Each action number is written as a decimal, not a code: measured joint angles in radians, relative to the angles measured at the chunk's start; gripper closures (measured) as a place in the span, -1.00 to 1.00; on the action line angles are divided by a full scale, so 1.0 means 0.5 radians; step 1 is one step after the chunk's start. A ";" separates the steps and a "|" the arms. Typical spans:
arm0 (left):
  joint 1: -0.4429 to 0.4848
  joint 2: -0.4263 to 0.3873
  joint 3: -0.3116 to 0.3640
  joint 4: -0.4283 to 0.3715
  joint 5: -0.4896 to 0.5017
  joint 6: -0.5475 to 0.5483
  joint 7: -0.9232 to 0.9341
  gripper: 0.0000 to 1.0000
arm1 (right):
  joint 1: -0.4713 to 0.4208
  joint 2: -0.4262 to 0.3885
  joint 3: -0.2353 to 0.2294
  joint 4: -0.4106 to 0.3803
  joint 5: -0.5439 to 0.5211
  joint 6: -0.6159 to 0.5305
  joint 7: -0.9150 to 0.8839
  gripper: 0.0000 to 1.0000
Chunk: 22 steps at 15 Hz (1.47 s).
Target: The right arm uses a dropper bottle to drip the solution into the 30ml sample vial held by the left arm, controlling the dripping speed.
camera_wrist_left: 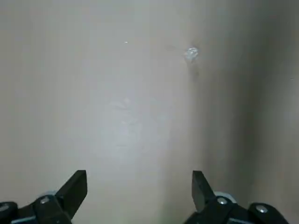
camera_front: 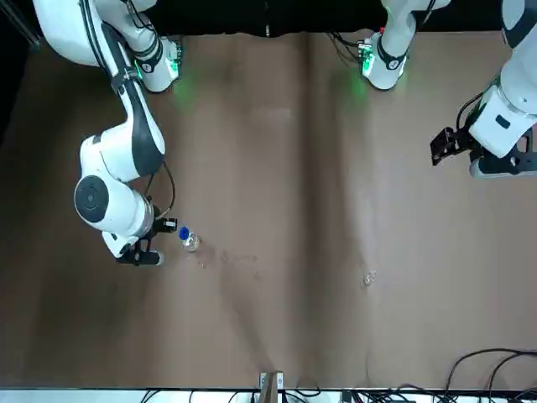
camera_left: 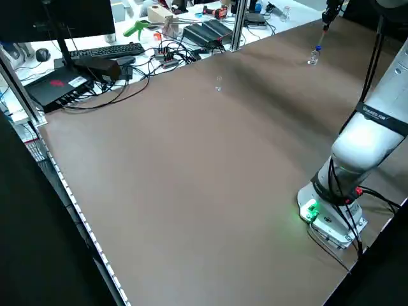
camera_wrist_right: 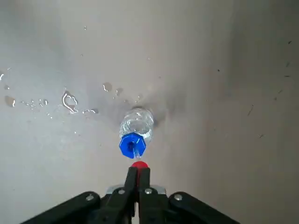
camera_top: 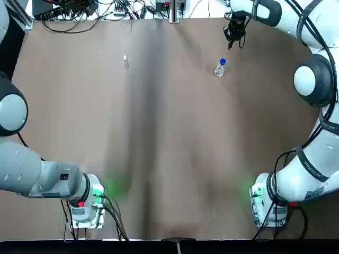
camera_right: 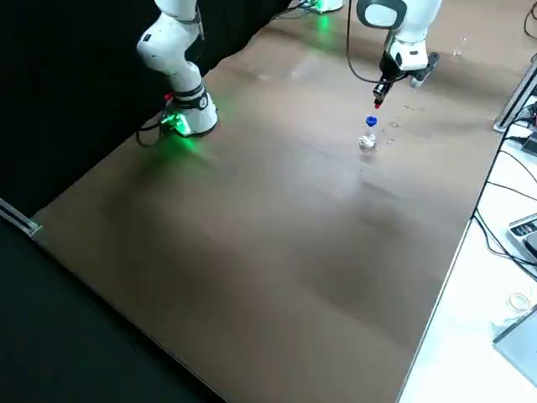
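Claw [camera_wrist_right: 138, 169] grips red bulb [camera_wrist_right: 139, 164] over blue-necked clear bottle [camera_wrist_right: 135, 126]

The right claw [camera_wrist_right: 139, 169] points down, its fingers nearly together; the left claw [camera_wrist_left: 139, 173] apparently hovers, fingers spread.

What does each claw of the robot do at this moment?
Left claw: open, holding nothing.
Right claw: closed on the red dropper bulb, above the blue-collared bottle.
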 joint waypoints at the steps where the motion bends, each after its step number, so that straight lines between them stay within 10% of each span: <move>1: 0.000 0.004 0.000 -0.013 -0.026 0.034 0.000 -0.98 | 0.000 0.009 0.000 0.000 -0.001 0.013 0.000 0.91; 18: 0.005 0.042 0.001 -0.050 -0.046 0.164 0.012 -0.98 | 0.035 0.045 0.002 -0.001 -0.022 0.027 0.000 0.89; 22: 0.004 0.042 0.000 -0.050 -0.046 0.164 0.013 -0.98 | 0.036 0.050 0.002 -0.001 -0.028 0.028 -0.001 0.38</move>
